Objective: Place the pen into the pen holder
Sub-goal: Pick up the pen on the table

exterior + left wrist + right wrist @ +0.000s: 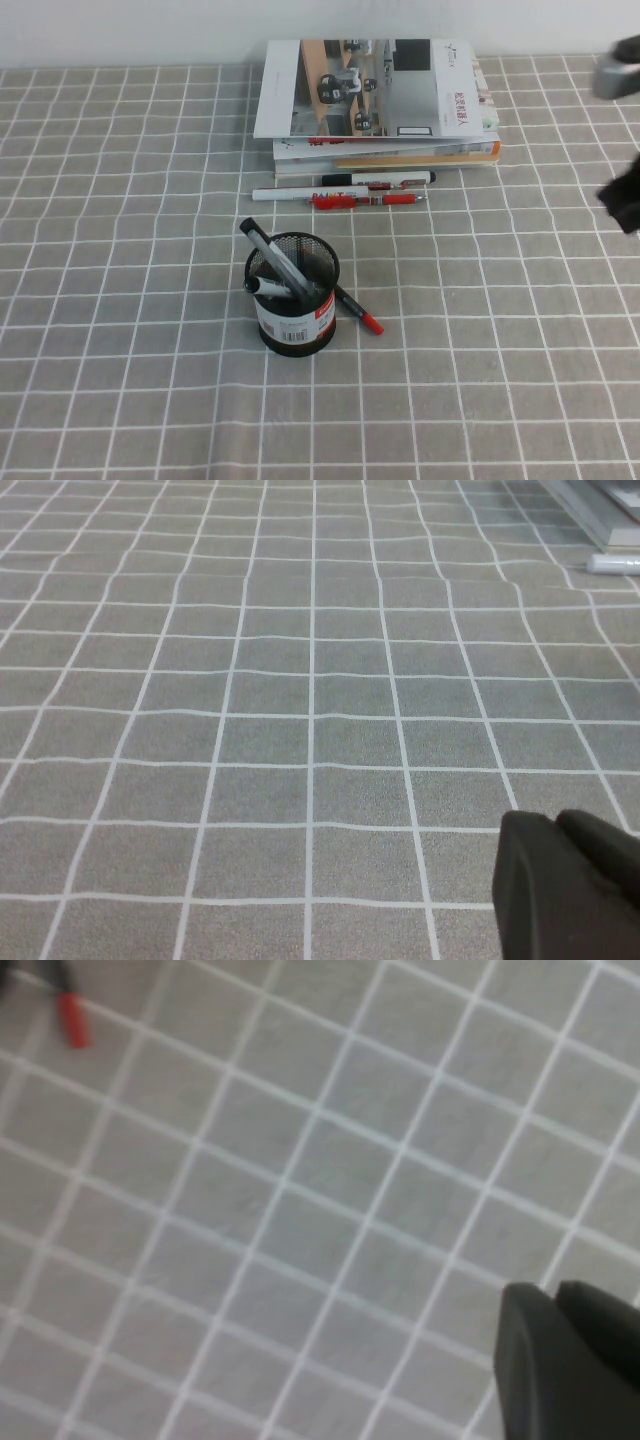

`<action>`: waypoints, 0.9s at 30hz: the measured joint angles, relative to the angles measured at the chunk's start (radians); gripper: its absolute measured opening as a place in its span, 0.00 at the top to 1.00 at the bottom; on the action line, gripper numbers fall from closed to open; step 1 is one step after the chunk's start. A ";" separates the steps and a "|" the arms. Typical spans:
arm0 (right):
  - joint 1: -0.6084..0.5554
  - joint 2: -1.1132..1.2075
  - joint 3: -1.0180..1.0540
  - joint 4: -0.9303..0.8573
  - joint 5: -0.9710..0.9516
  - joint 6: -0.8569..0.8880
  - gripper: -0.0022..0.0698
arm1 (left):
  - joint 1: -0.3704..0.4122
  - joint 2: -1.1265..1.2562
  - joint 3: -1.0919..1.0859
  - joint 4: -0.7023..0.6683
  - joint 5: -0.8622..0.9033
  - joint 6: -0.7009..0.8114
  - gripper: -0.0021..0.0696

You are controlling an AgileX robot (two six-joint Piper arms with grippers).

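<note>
The pen [356, 309] lies on the checked tablecloth [120, 250], leaning against the mesh pen holder [293, 294], whose white-and-red label is unreadable. Behind the holder lie more pens [345, 189] and stacked booklets [375, 100]. Right gripper [622, 205] hangs far right of the holder; left gripper [570, 885] shows only in its wrist view; both are closed.

Both arms pulled away from the middle of the table

The right gripper [622, 205] hangs at the table's far right edge, blurred and only partly visible. The left gripper [570, 880] shows only in its wrist view, as a dark body above the cloth.
</note>
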 joint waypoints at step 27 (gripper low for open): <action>0.420 0.678 -0.488 -0.119 0.004 0.013 0.81 | 0.000 0.000 0.000 0.000 0.000 0.000 0.98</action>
